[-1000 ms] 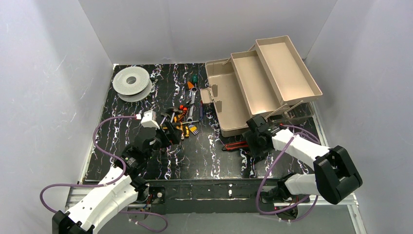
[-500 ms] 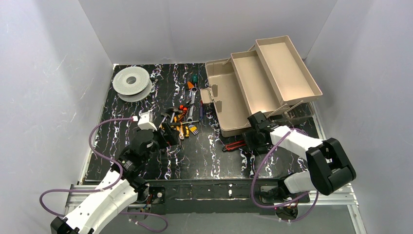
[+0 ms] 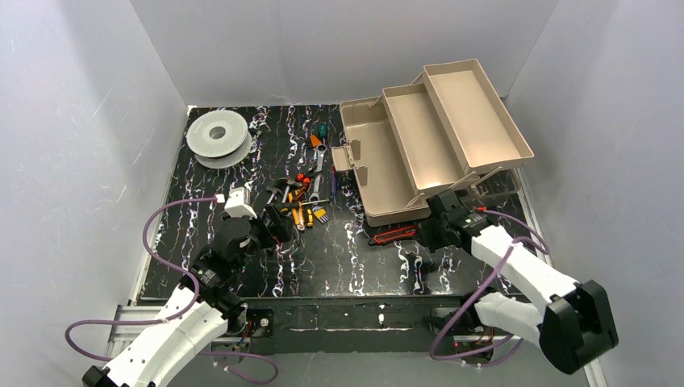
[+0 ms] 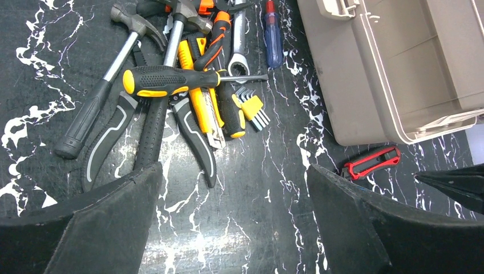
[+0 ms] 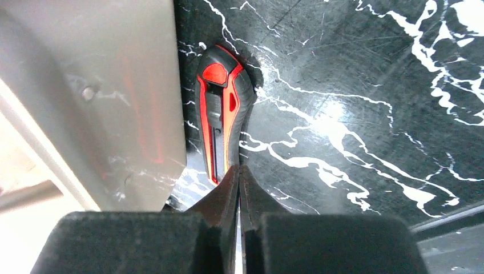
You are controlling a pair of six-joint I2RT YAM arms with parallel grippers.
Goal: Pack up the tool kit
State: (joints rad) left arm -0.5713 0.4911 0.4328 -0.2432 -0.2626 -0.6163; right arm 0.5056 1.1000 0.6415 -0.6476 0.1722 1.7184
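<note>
**A:** Right arm's swung its elbow out toward the near corner since a second ago. The right gripper (image 5: 238, 171) has pressed fully together at the near end of the red-and-black utility knife (image 5: 220, 108). Can't tell if it's actually pinching anything.

**B:** Makes sense, it's going for the butt end. The knife lies flat just in front of the toolbox (image 3: 379, 165) wall. Its long axis runs along that wall, far tip toward the tool pile (image 4: 182, 97).

**A:** Yep. Left gripper (image 4: 234, 228) hovers spread wide just short of that pile, holding nothing, probably lined up for a grab. Further back its trays (image 3: 476, 113) stand fanned out so tools can drop in.
</note>
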